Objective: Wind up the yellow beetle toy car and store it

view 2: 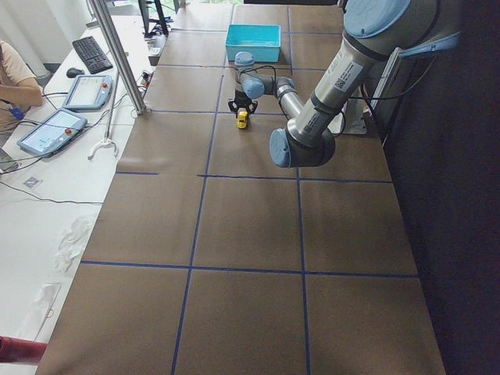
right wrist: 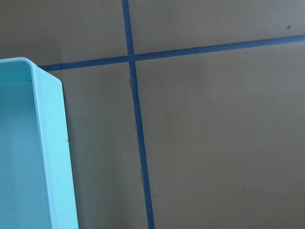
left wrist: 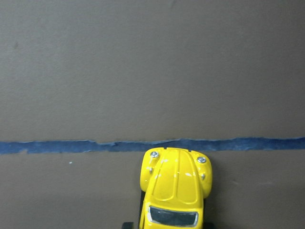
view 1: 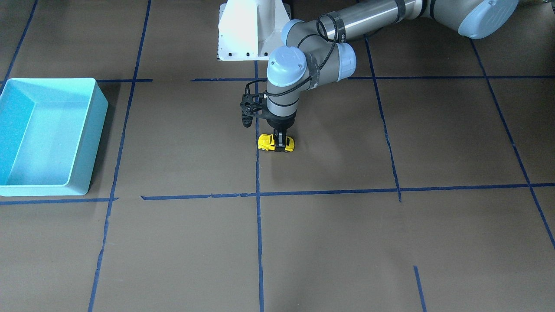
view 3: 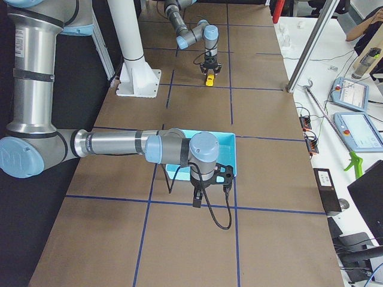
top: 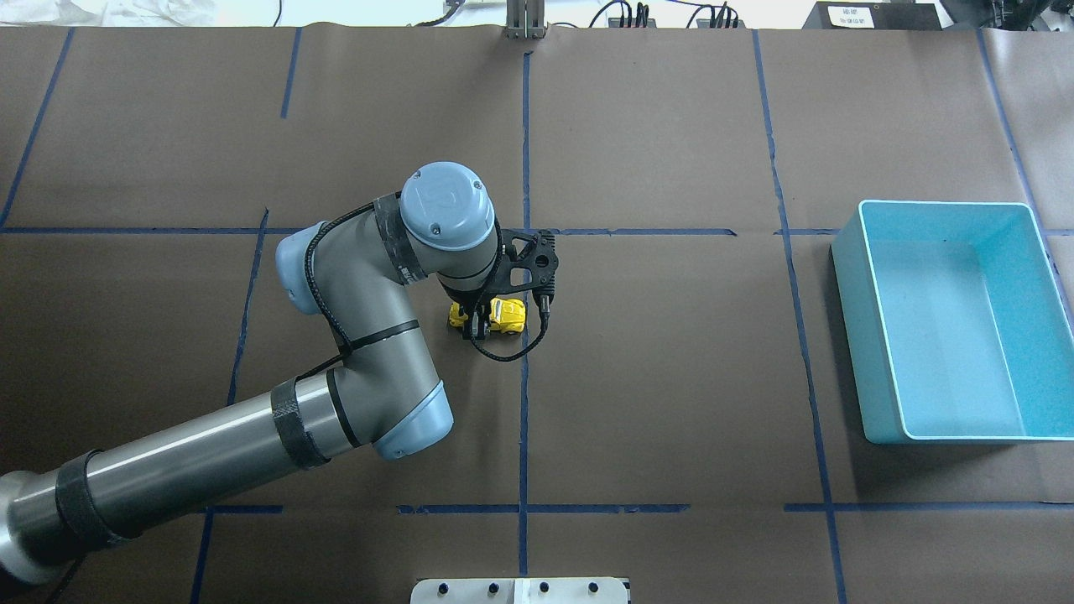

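In the right-side view, low in the middle, you have the right gripper (view 3: 196, 200) just before the turquoise bin (view 3: 227, 143); whether its fingers are parted you cannot tell. Far back, at top centre, the left gripper (view 3: 209, 77) fingers clamp the yellow car (view 3: 209, 82), which rests on the brown surface (view 3: 179, 239).

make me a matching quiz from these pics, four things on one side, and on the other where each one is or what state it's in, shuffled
Things:
1. yellow beetle toy car
2. turquoise bin
3. left gripper
4. right gripper

Places or states:
A. hangs above the table, close to the bin's near edge
B. sits on the table, nose close to a blue tape line
C. empty, open side up
D. lowered at the table's middle, closed across the car's body

Pairs: 1-B, 2-C, 3-D, 4-A
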Robot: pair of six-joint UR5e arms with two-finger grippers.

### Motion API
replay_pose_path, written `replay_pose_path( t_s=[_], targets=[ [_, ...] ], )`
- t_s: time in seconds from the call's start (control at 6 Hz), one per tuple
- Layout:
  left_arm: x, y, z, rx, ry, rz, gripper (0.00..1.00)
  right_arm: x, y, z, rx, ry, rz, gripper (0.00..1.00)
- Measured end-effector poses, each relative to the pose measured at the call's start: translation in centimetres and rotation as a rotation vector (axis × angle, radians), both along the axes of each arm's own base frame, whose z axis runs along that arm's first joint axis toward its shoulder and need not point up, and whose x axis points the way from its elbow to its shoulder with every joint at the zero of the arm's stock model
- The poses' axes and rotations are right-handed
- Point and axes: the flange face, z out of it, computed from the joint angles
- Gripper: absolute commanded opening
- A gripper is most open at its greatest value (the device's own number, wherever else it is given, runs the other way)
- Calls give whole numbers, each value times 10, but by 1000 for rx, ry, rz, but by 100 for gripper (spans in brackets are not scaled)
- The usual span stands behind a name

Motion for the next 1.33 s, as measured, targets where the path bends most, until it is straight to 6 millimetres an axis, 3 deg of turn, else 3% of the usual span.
replay_pose_path(
  t_s=[0.17,0.33,0.5,0.83,1.0,1.17,1.33],
  targets=[
    [1,-1,-6,2,5,-1,60,0,0,0,0,0,0,100],
    [2,-2,-7,3,5,0,81,0,0,0,0,0,0,100],
    [2,-2,-7,3,5,4,86,0,0,0,0,0,0,100],
    [5,-1,1,-5,-7,13,85,0,0,1,-1,1,0,100],
    [12,0,10,-15,-24,20,67,0,0,1,-2,1,0,100],
    [18,2,17,-21,-35,25,38,0,0,1,-2,1,0,100],
    [20,2,19,-21,-36,27,26,0,0,1,-2,2,0,100]
  ],
)
